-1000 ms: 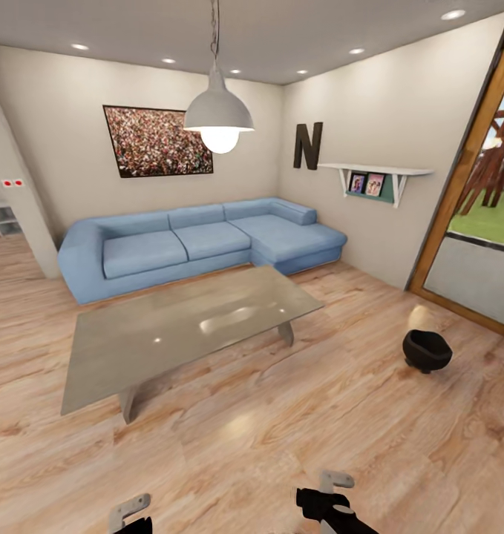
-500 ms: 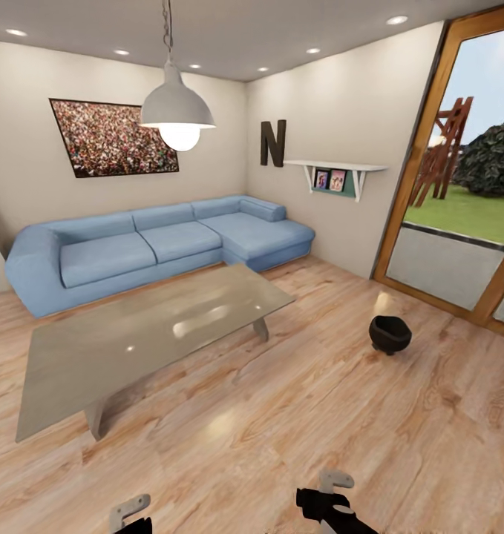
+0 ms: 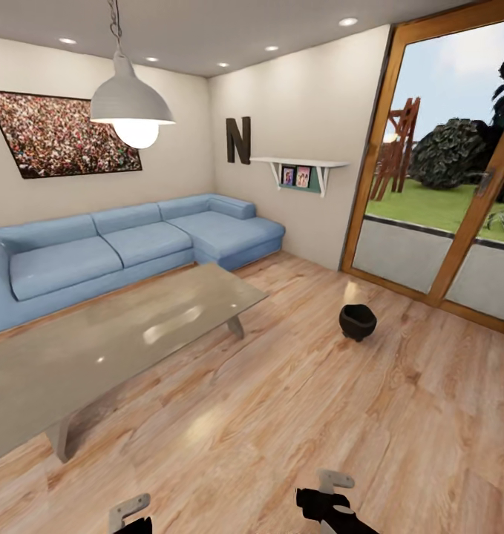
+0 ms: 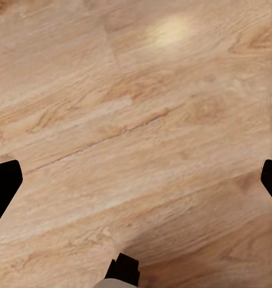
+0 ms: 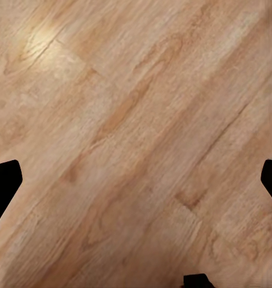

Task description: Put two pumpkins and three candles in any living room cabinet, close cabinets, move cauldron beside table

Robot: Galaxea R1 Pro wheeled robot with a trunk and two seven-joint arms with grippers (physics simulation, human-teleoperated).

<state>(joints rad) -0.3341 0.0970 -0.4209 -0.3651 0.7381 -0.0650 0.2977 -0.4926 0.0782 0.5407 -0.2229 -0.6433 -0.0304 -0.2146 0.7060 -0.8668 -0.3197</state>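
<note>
The black cauldron stands on the wood floor, right of the table's far corner and a good step away from it, in front of the glass door. The glossy grey table stretches across the left half of the head view. My left gripper and right gripper hang low at the bottom edge, far from both. In the left wrist view my left gripper is open over bare floor. My right gripper is open over floorboards too. The pumpkins, candles and cabinet are out of view.
A blue corner sofa runs along the back wall behind the table. A pendant lamp hangs above the table. A wood-framed glass door fills the right wall, with a small shelf beside it. Open floor lies between me and the cauldron.
The camera has turned to the right, so the sofa, table and cauldron have slid left in the picture and more of the glass door shows. Both grippers hold the same pose.
</note>
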